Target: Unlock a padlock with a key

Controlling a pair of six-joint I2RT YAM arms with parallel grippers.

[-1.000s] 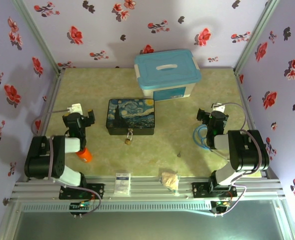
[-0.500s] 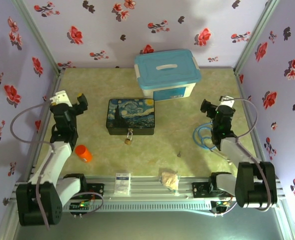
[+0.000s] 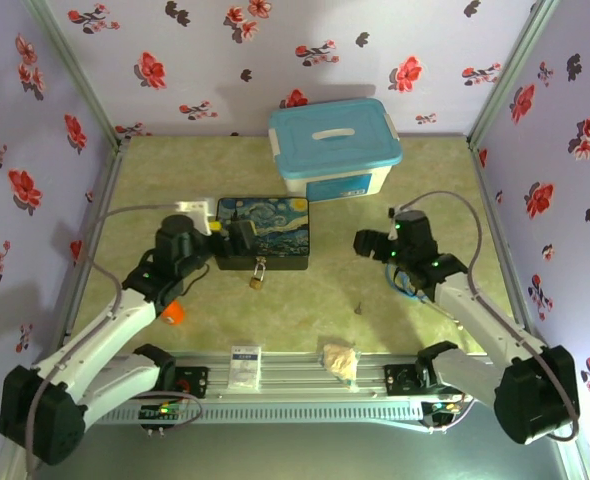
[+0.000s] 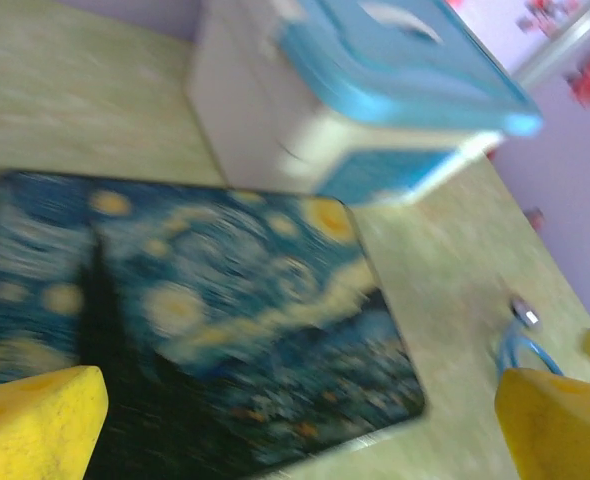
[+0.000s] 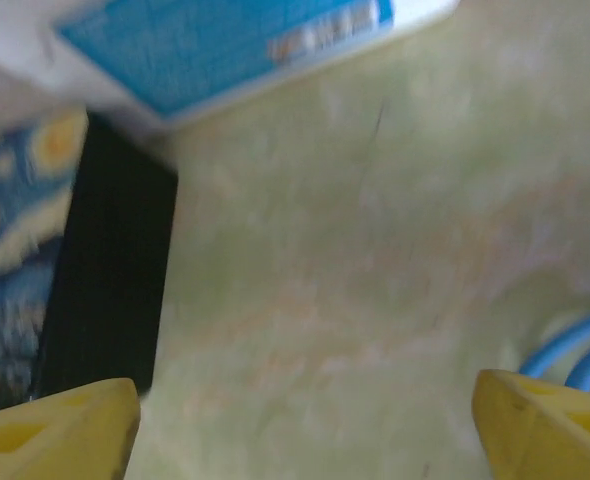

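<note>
the left pincer (image 3: 237,240) above the painted tin (image 3: 275,225) and the right pincer (image 3: 367,245) are both spread wide, holding nothing; the padlock (image 3: 258,276) sits at the tin's front.

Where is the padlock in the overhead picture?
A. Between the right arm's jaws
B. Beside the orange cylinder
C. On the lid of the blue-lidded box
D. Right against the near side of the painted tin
D: the padlock sits at the middle of the near side of the painted tin, right against its edge.
</note>
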